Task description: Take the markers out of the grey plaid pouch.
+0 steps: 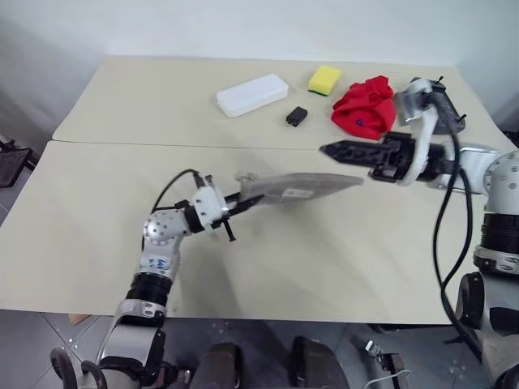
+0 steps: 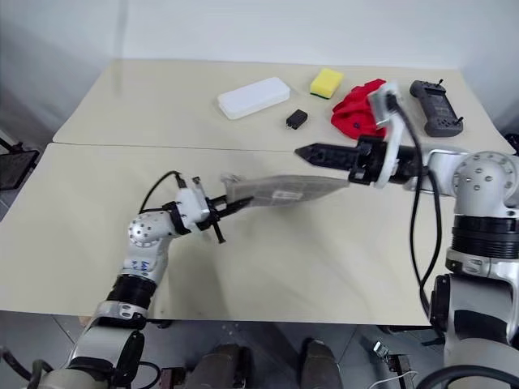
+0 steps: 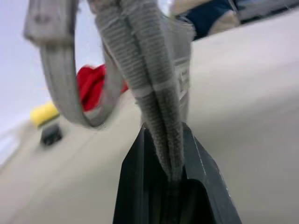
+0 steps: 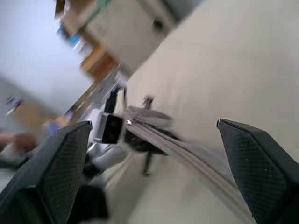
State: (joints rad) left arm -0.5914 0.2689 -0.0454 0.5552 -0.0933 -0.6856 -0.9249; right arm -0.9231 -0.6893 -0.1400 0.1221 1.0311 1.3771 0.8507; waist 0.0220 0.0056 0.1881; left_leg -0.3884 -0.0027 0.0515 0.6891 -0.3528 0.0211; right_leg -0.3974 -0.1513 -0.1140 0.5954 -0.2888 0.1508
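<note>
a: grey plaid pouch [image 1: 296, 187] is off the table [image 1: 81, 219], held out roughly level, hanging in the air over the near table. left gripper [image 1: 235, 207] is pinched tight on one short end of it; in the left wrist view the cloth edge runs straight down between the two black fingers [image 3: 135, 182], with the pale cord loop [image 3: 65, 88] dangling beside.

b: right side?

a: right gripper [image 1: 332, 151] points across toward the pouch's free end, close above it, not touching as far as i can tell. its fingers [image 4: 51, 172] stand wide apart in the right wrist view, the free end showing between them.

b: markers?

a: none visible. presumably inside the pouch. view of the mouth is poor, so whether the zip is open i can't say.

b: handling?

a: soft flat cloth, light. held by one end it stays fairly level and sags only slightly, so the contents probably stiffen it a little. it will fold or twist if gripped mid-body. best hold is at a seamed corner or end hem. a pinch there bites cloth, not the markers. the sticks themselves will be smooth and prone to roll once out.

b: bystanders?

a: white hard case [image 1: 252, 95], small black block [image 1: 297, 116], yellow sponge [image 1: 324, 79], red cloth [image 1: 365, 105] on the far table, well apart.
</note>
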